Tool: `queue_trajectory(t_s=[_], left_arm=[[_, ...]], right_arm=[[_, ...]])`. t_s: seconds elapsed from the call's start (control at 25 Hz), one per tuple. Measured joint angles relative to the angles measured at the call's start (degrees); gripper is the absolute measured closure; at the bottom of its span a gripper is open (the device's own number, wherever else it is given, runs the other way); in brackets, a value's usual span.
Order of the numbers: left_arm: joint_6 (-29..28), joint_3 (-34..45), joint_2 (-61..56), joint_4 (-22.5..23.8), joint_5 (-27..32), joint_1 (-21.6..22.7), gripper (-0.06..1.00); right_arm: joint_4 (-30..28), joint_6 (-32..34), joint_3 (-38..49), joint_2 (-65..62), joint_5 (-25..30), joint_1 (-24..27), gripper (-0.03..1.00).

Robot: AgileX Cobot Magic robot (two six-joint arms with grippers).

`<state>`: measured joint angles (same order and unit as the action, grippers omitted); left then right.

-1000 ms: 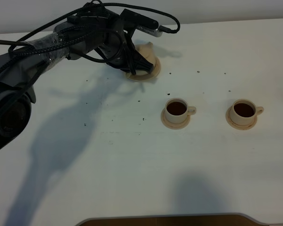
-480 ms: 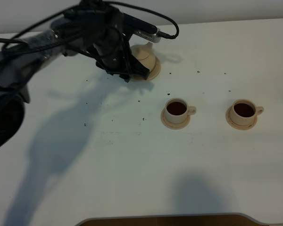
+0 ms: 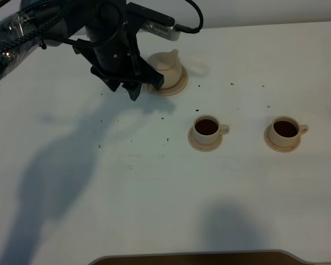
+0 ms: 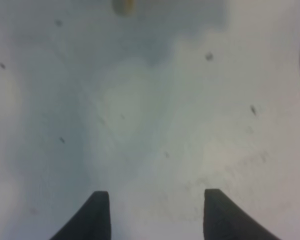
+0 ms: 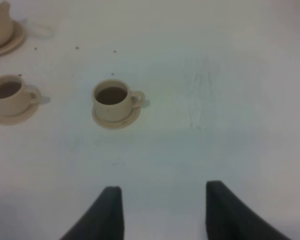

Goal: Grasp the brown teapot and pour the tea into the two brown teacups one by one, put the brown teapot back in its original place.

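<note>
Left end effector [image 3: 133, 88] is hanging open and empty just beside the brown teapot [image 3: 164, 62], which is sitting on its saucer [image 3: 176, 85] toward the cups; right end effector [image 5: 162, 200] is open too, far off.

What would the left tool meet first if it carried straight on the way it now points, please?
Most likely only the bare white table: the open left tool points down at it with nothing between its fingers. The teapot sits off to one side.

No lettering, label, brand or number can be read anywhere here; the pale crockery, the table and the dark arm all show plain, unmarked surfaces.
</note>
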<state>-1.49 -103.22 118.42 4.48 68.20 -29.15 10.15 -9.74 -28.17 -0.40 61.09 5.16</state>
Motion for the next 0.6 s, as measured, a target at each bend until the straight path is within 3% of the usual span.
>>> queue_trajectory(t_s=[0.24, 0.44, 0.6], left_arm=[[0.19, 13.44, -7.25, -1.62, 0.00, 0.00, 0.52], [-0.43, 29.67, -17.51, -1.68, -0.26, 0.00, 0.52], [-1.50, 42.97, -27.32, -1.68, -4.36, 0.00, 0.52]], right_arm=[[0.00, 0.00, 0.00, 0.00, 0.00, 0.00, 0.56], [0.00, 0.00, 0.00, 0.00, 0.00, 0.00, 0.56], [0.00, 0.00, 0.00, 0.00, 0.00, 0.00, 0.56]])
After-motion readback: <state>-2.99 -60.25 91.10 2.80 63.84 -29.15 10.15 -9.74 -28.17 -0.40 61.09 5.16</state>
